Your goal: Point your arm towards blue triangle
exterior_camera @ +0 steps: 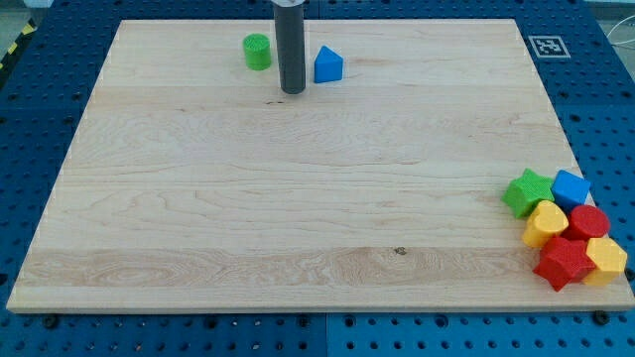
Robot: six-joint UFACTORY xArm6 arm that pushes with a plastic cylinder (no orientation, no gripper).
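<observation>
The blue triangle [328, 65] lies near the view's top on the wooden board [298, 198], just about midway across. My rod comes down from the view's top edge and my tip [292, 90] rests on the board just left of the blue triangle and slightly below it, with a small gap between them. A green cylinder [258, 52] stands to the left of the rod, also apart from it. The rod stands between these two blocks.
A tight cluster of blocks sits at the board's lower right edge: a green star [527, 192], a blue block [571, 187], a yellow block [545, 223], a red block [589, 221], a red star [564, 262] and a yellow block [605, 260]. A marker tag [547, 46] is at the top right corner.
</observation>
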